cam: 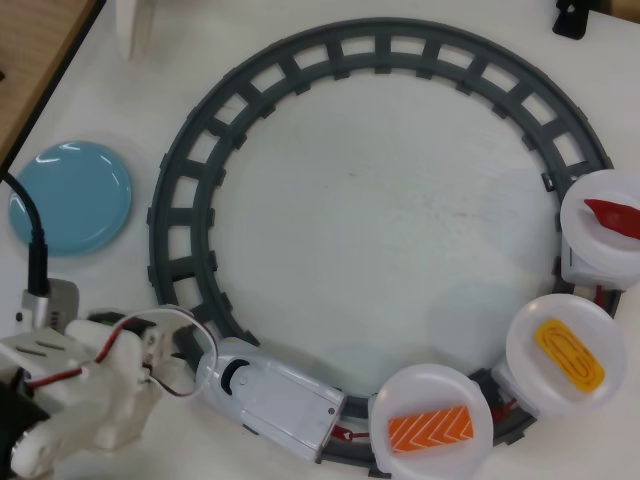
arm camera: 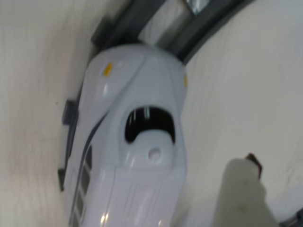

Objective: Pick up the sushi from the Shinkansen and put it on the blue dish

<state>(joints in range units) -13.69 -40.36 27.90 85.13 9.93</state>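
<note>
Overhead view: my gripper (cam: 160, 345), its opening unclear, sits beside the Shinkansen (cam: 275, 395); the sushi (cam: 430, 428) rides the plate (cam: 400, 385) behind.

1. The sushi (cam: 430, 429) is orange with white diagonal stripes.
2. The Shinkansen (cam: 275, 395) is white with a black windshield; the wrist view shows small yellow marks on its nose.
3. The dish (cam: 70, 196) is glossy light blue.
4. The track (cam: 190, 180) is grey.
5. The plates (cam: 432, 392) are white; one carries a yellow piece (cam: 569, 353), another a red piece (cam: 612, 215).
6. The counter (cam: 380, 220) is white.
</note>
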